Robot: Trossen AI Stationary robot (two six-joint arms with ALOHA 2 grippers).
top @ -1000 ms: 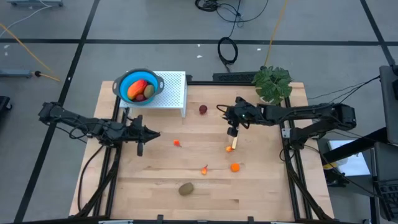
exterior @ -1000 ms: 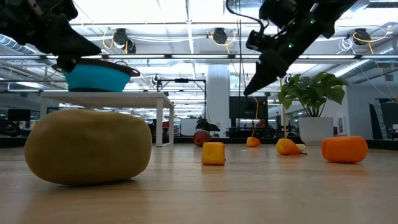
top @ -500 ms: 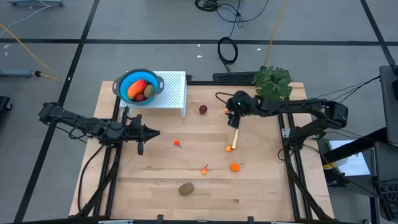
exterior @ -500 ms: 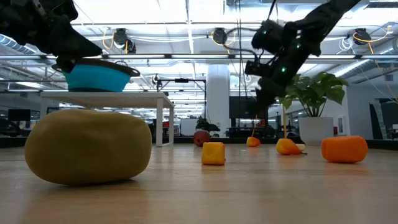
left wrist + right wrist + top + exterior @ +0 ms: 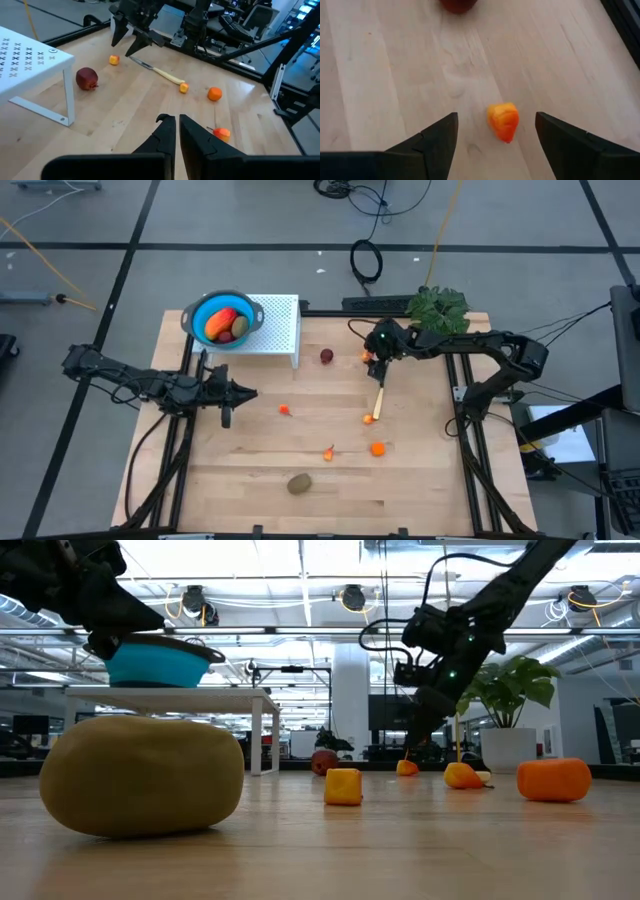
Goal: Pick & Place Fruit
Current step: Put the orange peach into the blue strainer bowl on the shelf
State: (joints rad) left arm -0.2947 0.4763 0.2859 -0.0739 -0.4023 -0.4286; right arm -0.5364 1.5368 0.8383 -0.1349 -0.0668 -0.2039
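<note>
My right gripper point(image 5: 371, 361) stands open and tilted down at the table's far right. A small orange fruit piece point(image 5: 503, 121) lies on the wood between its fingers, untouched. A dark red ball point(image 5: 327, 356) rests just left of it. More orange bits point(image 5: 377, 448) and a brown-green oval point(image 5: 299, 483) lie nearer the front. A blue bowl point(image 5: 222, 318) with fruit inside sits on a white rack point(image 5: 280, 330). My left gripper point(image 5: 172, 131) is shut and empty, held above the table's left side.
A yellow-handled knife point(image 5: 379, 395) lies just on the near side of my right gripper. A potted plant point(image 5: 438, 312) stands at the far right corner. Bare wood stretches across the table's middle point(image 5: 300, 430) and along the front edge.
My right gripper has moved from above the knife toward the table's far edge and sunk lower, ending over the small orange piece. Its fingers stand wider apart than before. The fruit pieces and the knife lie where they were.
</note>
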